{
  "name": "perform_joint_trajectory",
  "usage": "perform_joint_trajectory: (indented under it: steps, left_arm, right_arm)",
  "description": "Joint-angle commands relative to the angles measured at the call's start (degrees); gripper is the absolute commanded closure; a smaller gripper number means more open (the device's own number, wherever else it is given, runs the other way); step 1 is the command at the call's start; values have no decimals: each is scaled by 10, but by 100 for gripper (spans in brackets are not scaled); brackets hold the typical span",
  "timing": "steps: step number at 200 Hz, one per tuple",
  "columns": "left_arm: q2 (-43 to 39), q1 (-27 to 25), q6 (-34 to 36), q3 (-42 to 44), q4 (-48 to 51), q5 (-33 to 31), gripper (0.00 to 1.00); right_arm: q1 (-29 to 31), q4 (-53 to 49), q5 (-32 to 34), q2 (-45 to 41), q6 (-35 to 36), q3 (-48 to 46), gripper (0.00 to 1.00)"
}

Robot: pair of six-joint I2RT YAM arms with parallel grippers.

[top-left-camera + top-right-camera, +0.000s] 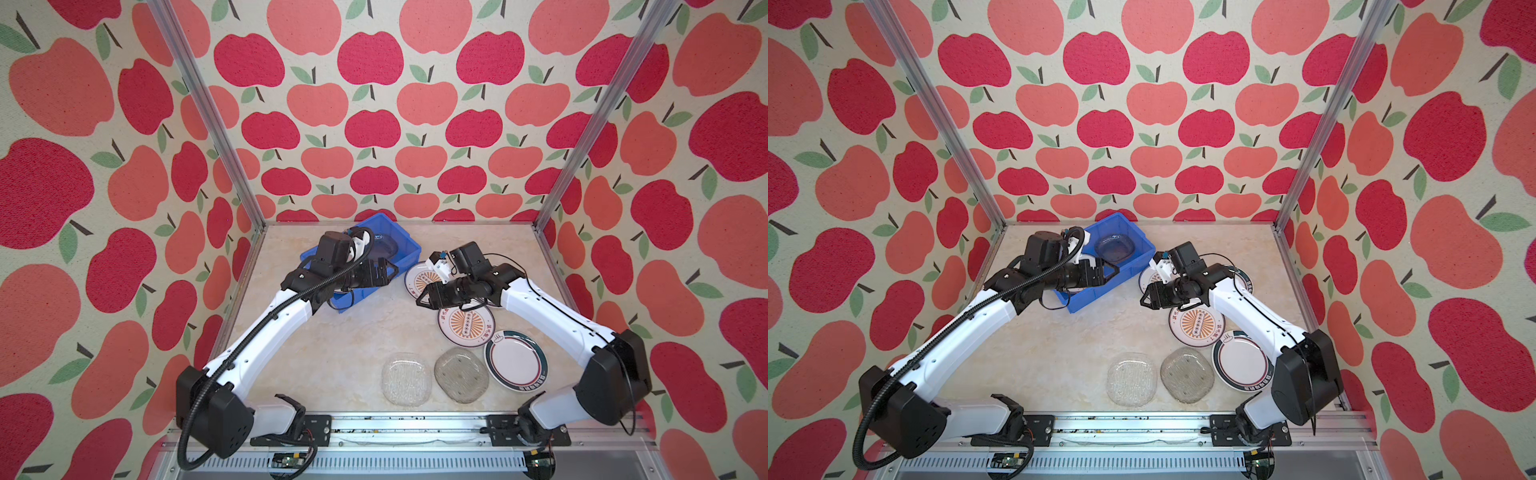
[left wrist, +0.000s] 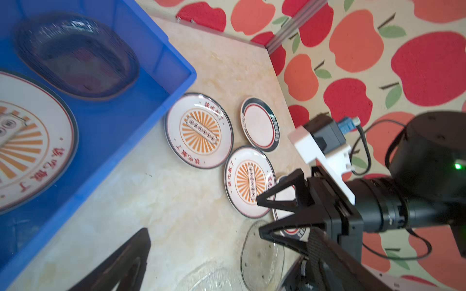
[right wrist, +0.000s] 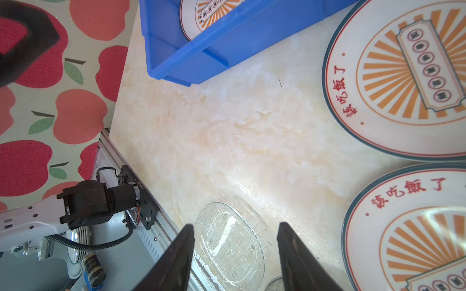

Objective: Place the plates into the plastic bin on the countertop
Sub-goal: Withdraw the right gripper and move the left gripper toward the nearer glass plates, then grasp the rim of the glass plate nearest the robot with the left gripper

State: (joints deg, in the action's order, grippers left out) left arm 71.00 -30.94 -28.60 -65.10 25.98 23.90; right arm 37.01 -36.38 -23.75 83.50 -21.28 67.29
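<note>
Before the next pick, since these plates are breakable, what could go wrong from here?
1. The left gripper hangs open over the blue bin, with the empty right gripper close by; a delivery now could make the arms clash.
2. The counter sunburst plate and green-rimmed plate lie crowded together, so lifting one may drag the other.
3. The bin already holds a glass plate and a second sunburst plate; a dropped plate could chip them.

Only thing I can actually read: red 該吃飯了 along the rim of one sunburst plate (image 3: 393, 83) and the second sunburst plate (image 3: 413, 226) beside it. Centre banner characters are too small.
</note>
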Motion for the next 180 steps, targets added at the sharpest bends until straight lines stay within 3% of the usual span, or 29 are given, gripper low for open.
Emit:
perform_joint_trajectory:
  steps: [1, 36, 70, 113, 180]
  left_arm:
    - [-55, -49, -19, 82, 77, -68, 2]
    - [-122, -137, -89, 160, 120, -134, 15]
    - [-121, -190, -179, 227, 64, -138, 25]
    - [-68, -208, -229, 260, -15, -116, 35]
    - [-34, -208, -280, 285, -17, -107, 47]
  right_arm:
    - [13, 1, 9, -30, -16, -49, 51]
    - [17, 12, 24, -52, -30, -70, 53]
    - [17, 24, 31, -47, -42, -81, 54]
    - [18, 39, 22, -40, -57, -95, 55]
    - [18, 44, 32, -49, -57, -102, 55]
